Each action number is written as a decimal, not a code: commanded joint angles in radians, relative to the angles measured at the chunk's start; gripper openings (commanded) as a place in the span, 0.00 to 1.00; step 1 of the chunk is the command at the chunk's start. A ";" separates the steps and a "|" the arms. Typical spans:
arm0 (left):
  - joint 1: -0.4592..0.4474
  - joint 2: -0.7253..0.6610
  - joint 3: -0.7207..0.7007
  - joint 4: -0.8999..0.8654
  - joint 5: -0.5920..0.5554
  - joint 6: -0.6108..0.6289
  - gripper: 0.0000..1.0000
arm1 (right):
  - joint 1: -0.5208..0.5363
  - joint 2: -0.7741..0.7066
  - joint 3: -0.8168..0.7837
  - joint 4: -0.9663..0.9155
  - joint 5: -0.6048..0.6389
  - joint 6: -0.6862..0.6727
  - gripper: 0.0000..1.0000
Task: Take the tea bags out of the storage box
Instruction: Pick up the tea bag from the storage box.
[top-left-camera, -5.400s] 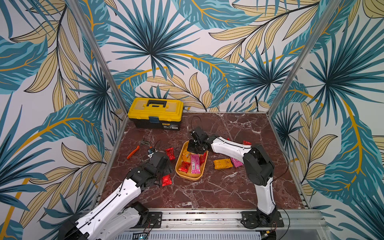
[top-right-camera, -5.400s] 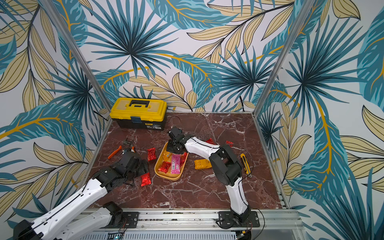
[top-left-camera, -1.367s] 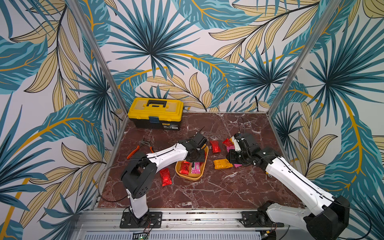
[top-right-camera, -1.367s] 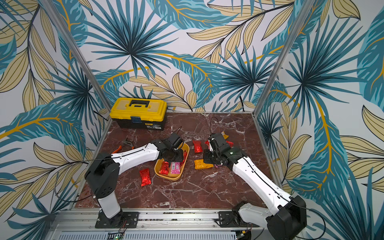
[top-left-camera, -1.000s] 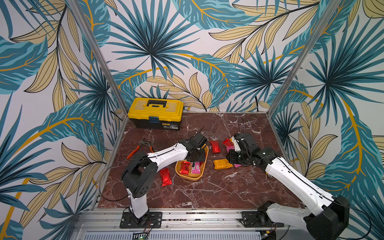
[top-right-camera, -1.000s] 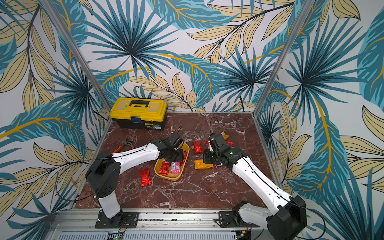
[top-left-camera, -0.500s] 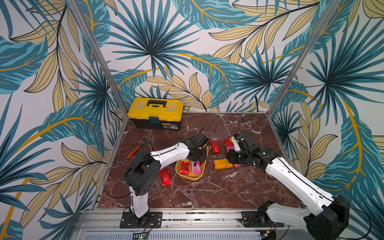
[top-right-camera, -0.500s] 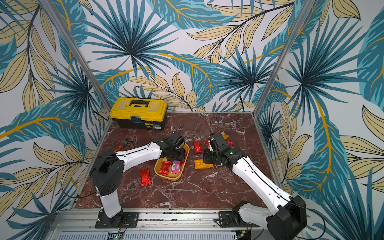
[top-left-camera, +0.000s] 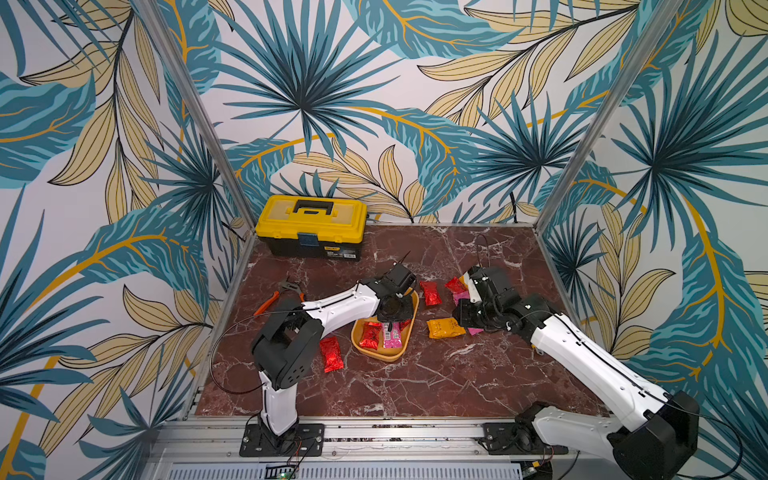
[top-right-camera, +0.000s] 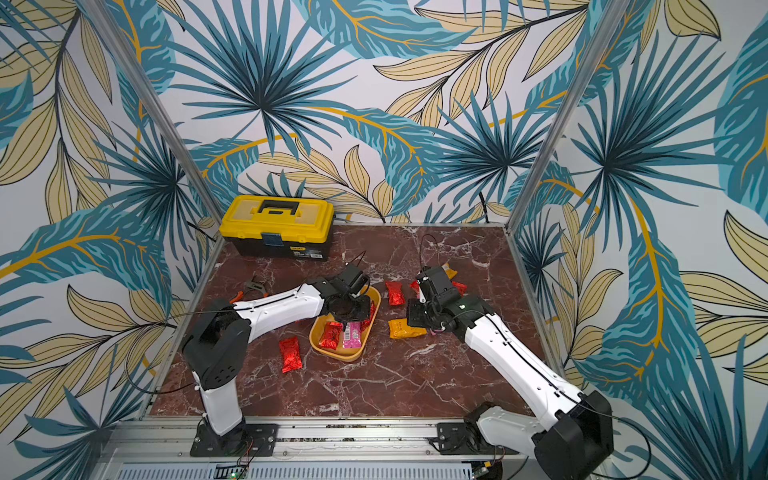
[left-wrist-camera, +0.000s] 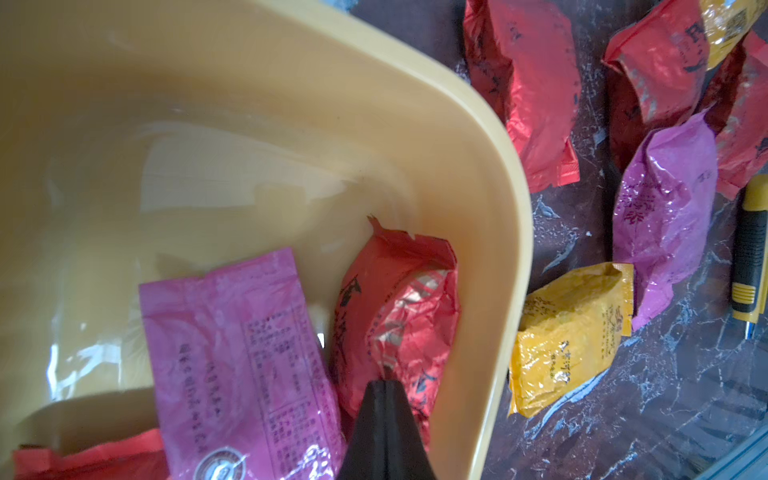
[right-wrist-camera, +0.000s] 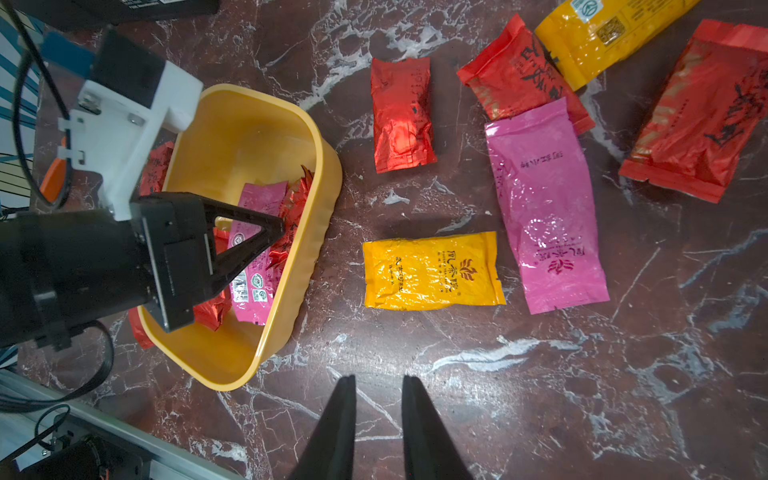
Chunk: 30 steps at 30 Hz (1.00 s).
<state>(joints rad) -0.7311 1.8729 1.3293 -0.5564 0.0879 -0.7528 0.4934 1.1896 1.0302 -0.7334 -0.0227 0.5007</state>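
The yellow-orange storage box (top-left-camera: 386, 356) sits mid-table and holds a pink tea bag (left-wrist-camera: 241, 353) and red tea bags. My left gripper (left-wrist-camera: 384, 380) reaches down into the box, shut on the crinkled foil of a red tea bag (left-wrist-camera: 399, 307) by the box wall. In the right wrist view the left gripper (right-wrist-camera: 280, 226) shows inside the box (right-wrist-camera: 328, 174). Outside lie two yellow tea bags (right-wrist-camera: 432, 270), a pink one (right-wrist-camera: 544, 208) and several red ones (right-wrist-camera: 401, 114). My right gripper (right-wrist-camera: 378, 380) hovers open and empty over bare table beside the box.
A yellow-lidded black toolbox (top-left-camera: 311, 226) stands at the back left. Orange-handled pliers (top-left-camera: 276, 297) lie left of the box, behind my left arm. A yellow utility knife (left-wrist-camera: 750, 253) lies beyond the loose bags. A red bag (top-left-camera: 331, 354) lies front left of the box.
The left gripper's jaws have closed onto the red tea bag inside the box. The right arm has moved up and away from the box.
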 joint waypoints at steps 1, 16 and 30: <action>0.006 0.006 0.037 0.006 0.004 0.002 0.00 | 0.006 0.003 -0.009 0.004 0.017 -0.010 0.26; 0.020 -0.198 0.058 -0.142 -0.057 0.058 0.00 | 0.006 0.027 0.035 0.003 0.004 -0.016 0.26; 0.213 -0.427 0.016 -0.323 -0.212 0.150 0.00 | 0.009 0.082 0.114 0.003 -0.051 -0.011 0.26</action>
<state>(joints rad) -0.5602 1.4685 1.3327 -0.8021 -0.0460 -0.6495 0.4942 1.2583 1.1217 -0.7315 -0.0544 0.4973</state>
